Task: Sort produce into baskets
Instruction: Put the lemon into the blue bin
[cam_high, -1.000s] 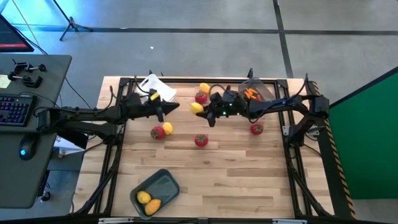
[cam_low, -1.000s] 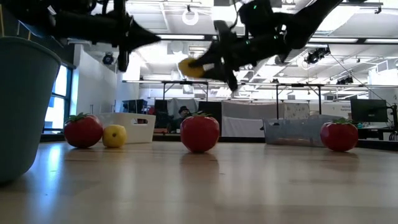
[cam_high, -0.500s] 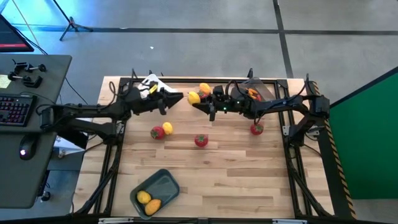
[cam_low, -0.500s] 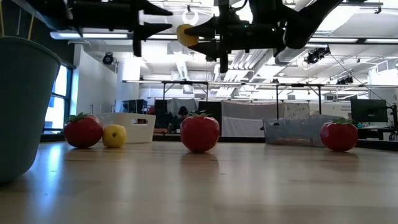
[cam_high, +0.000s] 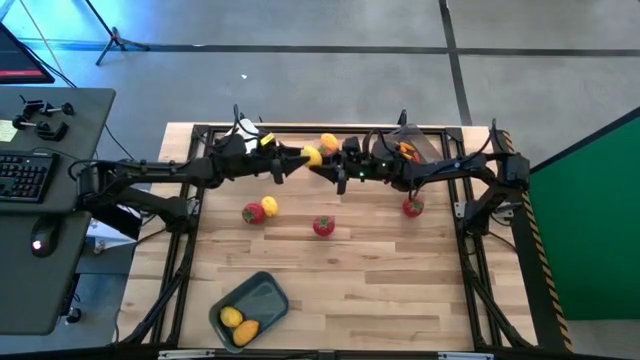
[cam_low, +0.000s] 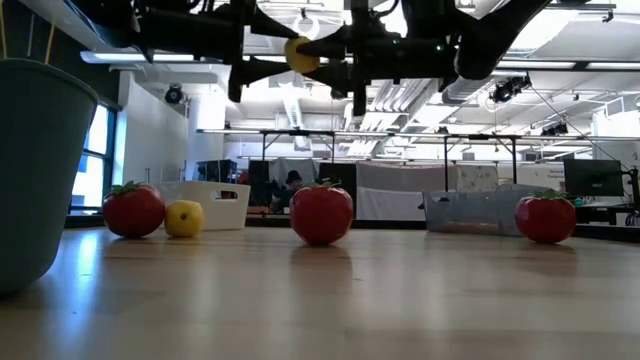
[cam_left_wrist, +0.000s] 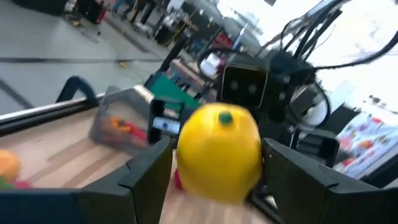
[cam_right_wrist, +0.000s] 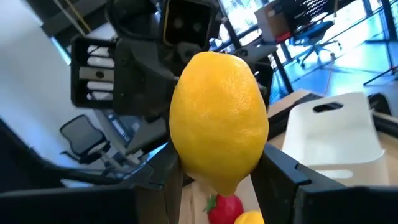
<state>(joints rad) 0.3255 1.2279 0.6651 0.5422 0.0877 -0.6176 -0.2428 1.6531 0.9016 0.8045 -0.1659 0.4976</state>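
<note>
A large open workspace with ceiling lights stretched behind the wooden table (cam_high: 380, 280). High above its far half, the right gripper (cam_high: 318, 167) held a yellow lemon (cam_high: 312, 156) clamped between its fingers (cam_right_wrist: 283, 171). Facing it, the left gripper (cam_high: 293, 160) stood with fingers (cam_left_wrist: 146, 168) spread on either side of the same lemon, not yet closed on it. Behind the left gripper sat the white basket (cam_high: 243, 133); behind the right gripper sat the smoky grey basket (cam_high: 410, 145) with thin orange pieces (cam_high: 403, 151) inside. Below the two grippers, on the table, lay a red fruit (cam_high: 253, 212) touching a small yellow fruit (cam_high: 269, 205), and another red fruit (cam_high: 323, 226) near them. A third red fruit (cam_high: 413, 207) lay beneath the right arm. The grey-blue basket (cam_high: 272, 296), well apart at the near edge, held two yellow-orange fruits (cam_high: 238, 324).
</note>
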